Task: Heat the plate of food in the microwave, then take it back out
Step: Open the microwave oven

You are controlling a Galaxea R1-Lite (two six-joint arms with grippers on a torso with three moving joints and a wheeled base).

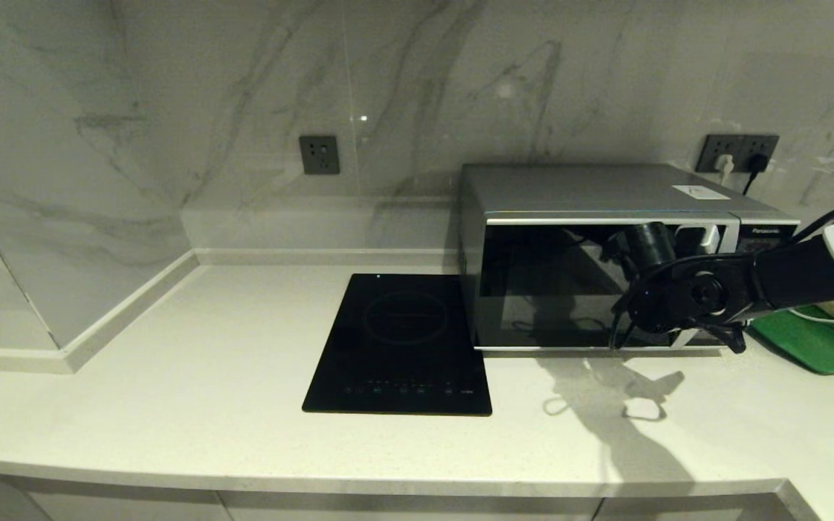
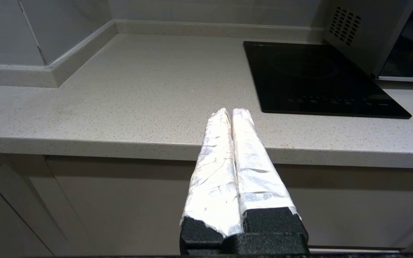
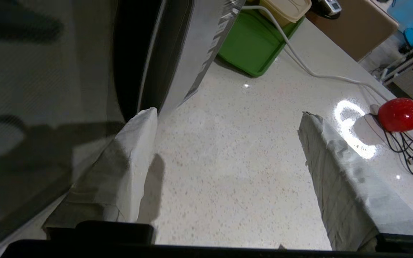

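Observation:
The silver microwave [image 1: 576, 189] stands at the back right of the counter with its dark glass door closed. My right gripper [image 1: 710, 339] hangs in front of the door's right end, well above the counter. In the right wrist view the right gripper [image 3: 228, 113] is open, with only bare counter between its taped fingers. One finger [image 3: 134, 154] lies close beside the microwave's [image 3: 177, 46] door front. The plate of food is hidden. My left gripper [image 2: 231, 111] is shut and empty, parked higher than the counter's front edge, left of the cooktop.
A flat black induction cooktop [image 1: 402, 344] lies left of the microwave. A green tray [image 1: 808, 344] sits to its right, with a cream container [image 3: 285, 9] on it. A white cable [image 3: 310, 71] and a red round object [image 3: 400, 114] lie on the counter farther right.

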